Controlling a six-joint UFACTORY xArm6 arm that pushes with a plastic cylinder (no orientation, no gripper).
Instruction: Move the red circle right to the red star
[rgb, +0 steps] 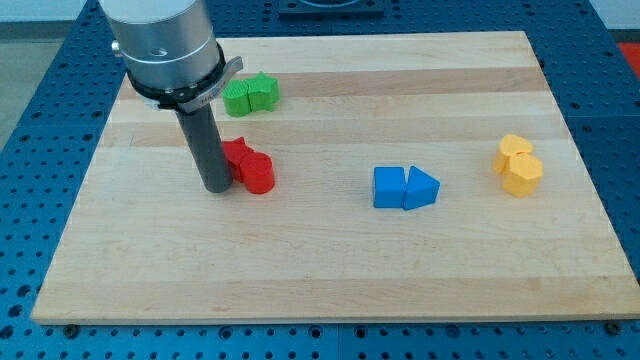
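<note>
The red circle (258, 173) lies on the wooden board (330, 260) at the view's left of centre. The red star (237, 152) sits just up and left of it, touching it, partly hidden behind my rod. My tip (217, 187) rests on the board just left of the red circle, close against the two red blocks.
Two green blocks (251, 95) sit together near the view's top left. A blue cube (389, 187) and a blue triangle (421, 188) touch at the centre. Two yellow blocks (518, 165) sit at the right. The board's edges border a blue perforated table.
</note>
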